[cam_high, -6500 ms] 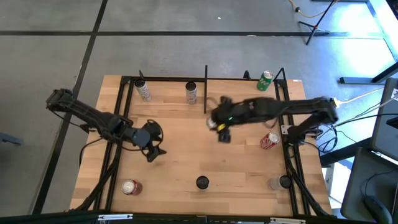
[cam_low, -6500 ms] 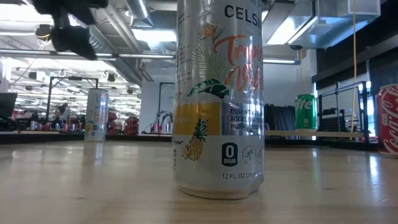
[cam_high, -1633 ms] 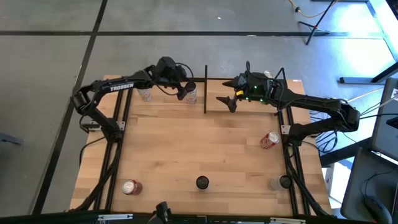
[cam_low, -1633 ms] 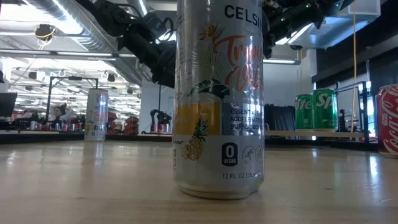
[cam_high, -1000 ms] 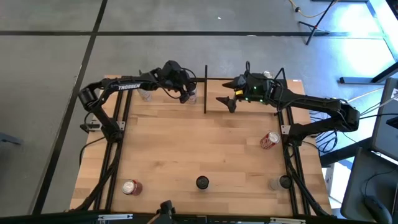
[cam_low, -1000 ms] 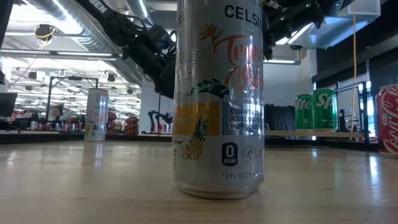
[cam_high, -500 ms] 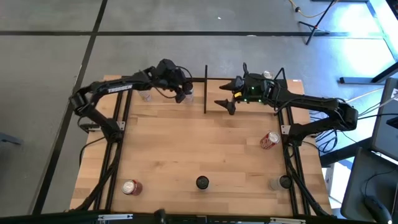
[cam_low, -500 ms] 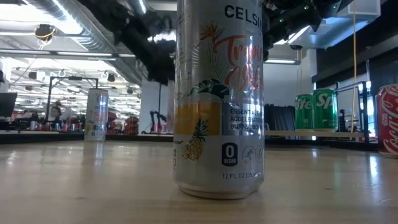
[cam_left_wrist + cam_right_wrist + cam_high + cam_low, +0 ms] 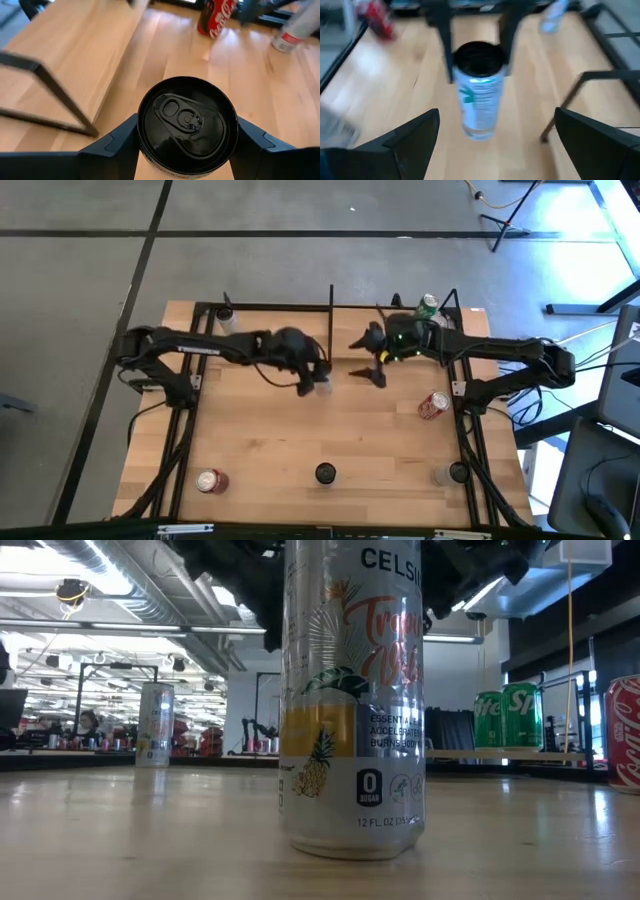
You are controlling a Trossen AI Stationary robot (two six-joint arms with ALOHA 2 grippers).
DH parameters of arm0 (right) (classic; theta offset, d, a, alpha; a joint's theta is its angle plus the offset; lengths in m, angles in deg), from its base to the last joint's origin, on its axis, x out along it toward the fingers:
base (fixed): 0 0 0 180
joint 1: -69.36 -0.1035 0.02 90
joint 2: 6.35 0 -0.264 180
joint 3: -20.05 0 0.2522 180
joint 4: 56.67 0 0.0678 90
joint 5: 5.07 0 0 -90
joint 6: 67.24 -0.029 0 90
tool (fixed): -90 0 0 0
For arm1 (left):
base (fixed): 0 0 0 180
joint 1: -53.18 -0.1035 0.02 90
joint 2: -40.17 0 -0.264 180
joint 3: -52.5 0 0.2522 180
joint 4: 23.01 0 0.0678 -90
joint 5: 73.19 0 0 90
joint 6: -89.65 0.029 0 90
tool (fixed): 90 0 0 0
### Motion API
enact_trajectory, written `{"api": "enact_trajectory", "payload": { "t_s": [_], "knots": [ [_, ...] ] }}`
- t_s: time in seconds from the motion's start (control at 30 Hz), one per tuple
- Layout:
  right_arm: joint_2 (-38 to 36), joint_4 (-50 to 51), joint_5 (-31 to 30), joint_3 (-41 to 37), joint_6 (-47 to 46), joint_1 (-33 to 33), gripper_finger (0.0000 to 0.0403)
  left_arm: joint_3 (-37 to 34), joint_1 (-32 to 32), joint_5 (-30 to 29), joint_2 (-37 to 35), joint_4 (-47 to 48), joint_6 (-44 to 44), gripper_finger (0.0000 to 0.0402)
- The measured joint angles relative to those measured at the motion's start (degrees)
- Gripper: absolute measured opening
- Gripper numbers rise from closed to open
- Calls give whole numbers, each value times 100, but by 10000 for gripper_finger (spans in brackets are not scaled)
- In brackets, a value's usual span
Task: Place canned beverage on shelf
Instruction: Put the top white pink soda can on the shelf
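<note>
My left claw (image 9: 312, 382) is closed on a can (image 9: 322, 387), a finger (image 9: 112, 145) pressed to each side of it. It holds the can upright above the table (image 9: 270, 440), just in front of the shelf (image 9: 262, 322) and near the post at the shelf's left end (image 9: 331, 320). The can is not on the shelf.

My right claw (image 9: 372, 360) hangs just beside it, also in front of the shelf on the other side of that post, spread wide with nothing in it. That claw and the post are what crowd the can.

A silver can (image 9: 225, 319) stands on the table, left of the shelf, and a green can (image 9: 427, 307) on the shelf at its right end. Well in front of the shelf, a red can (image 9: 433, 405) stands by the table's right rail. Along the table's near edge are another red can (image 9: 209, 480), a black-topped can (image 9: 326, 473) and a pale one (image 9: 444, 474).

My left wrist view shows the held can's black lid (image 9: 187, 125), with the shelf board (image 9: 65, 45) and its black rail close by. My right wrist view shows the can's white and green side (image 9: 480, 100) hanging clear of the wood, between my spread fingers (image 9: 410, 137). The low view shows 2 green cans (image 9: 505, 720) side by side where the high view shows 1, while a tall can (image 9: 350, 700) close to that camera hides the held one.
</note>
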Motion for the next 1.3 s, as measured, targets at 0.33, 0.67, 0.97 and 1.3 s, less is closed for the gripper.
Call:
{"api": "enact_trajectory", "payload": {
  "t_s": [0.33,0.67,0.97,1.3],
  "knots": [
    [124,333,-55,-4,220,-278,378,10,457,-176,711,-610,-64,218],
    [219,332,279,-4,-261,-396,379,13,556,50,645,-829,175,306],
    [420,-398,-254,7,-836,-979,379,11,628,181,-72,-299,173,327],
    [1238,-1457,-1385,2,-1023,-1562,379,11,750,-260,-1659,2152,-163,326]
  ]
}}
